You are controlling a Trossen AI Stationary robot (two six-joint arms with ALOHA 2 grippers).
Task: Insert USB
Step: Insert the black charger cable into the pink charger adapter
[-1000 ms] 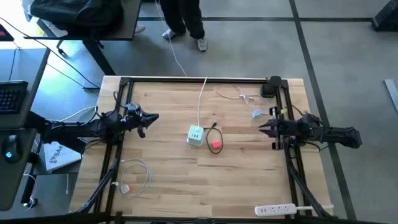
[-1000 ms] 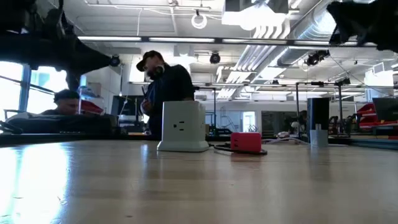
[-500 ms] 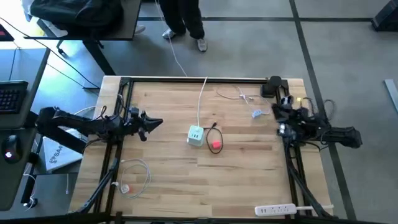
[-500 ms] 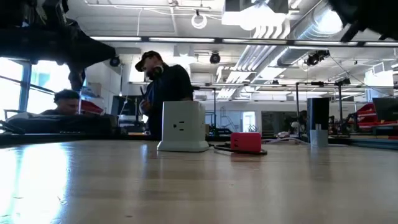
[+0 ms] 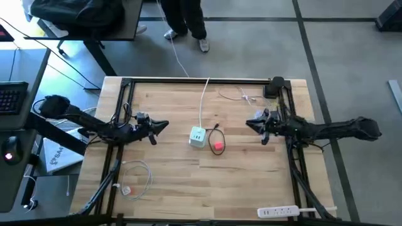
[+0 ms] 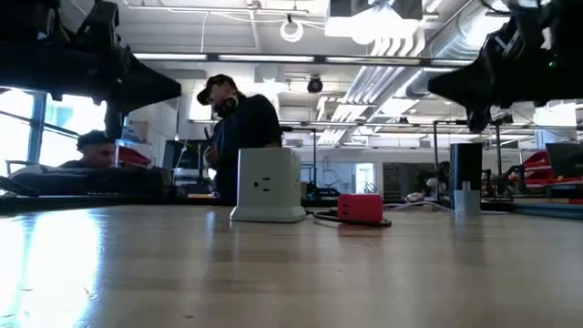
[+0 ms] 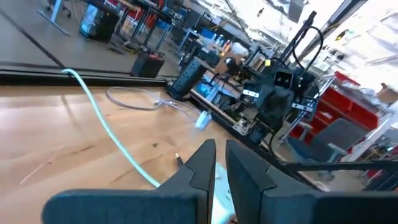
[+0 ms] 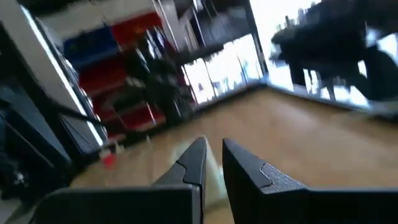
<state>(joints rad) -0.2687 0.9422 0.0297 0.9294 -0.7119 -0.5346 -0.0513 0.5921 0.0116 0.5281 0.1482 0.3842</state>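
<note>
- Looking down from the high view, the white charger cube (image 5: 198,136) sits mid-desk (image 5: 169,182), with the USB (image 5: 218,145) just to its right, its thin black cable looping beside the cube.
- High view again: the left hand (image 5: 162,125) hangs left of the cube, the right hand (image 5: 250,123) right of it, both apart from the USB.
- Low view: the USB (image 6: 361,208) lies on the desk just beside the cube (image 6: 267,186); a person (image 6: 239,137) stands behind.
- Left wrist view: the left hand's fingers (image 7: 202,167) are nearly together, holding nothing.
- Right wrist view: the right hand's fingers (image 8: 194,163) likewise stand nearly together and empty.
</note>
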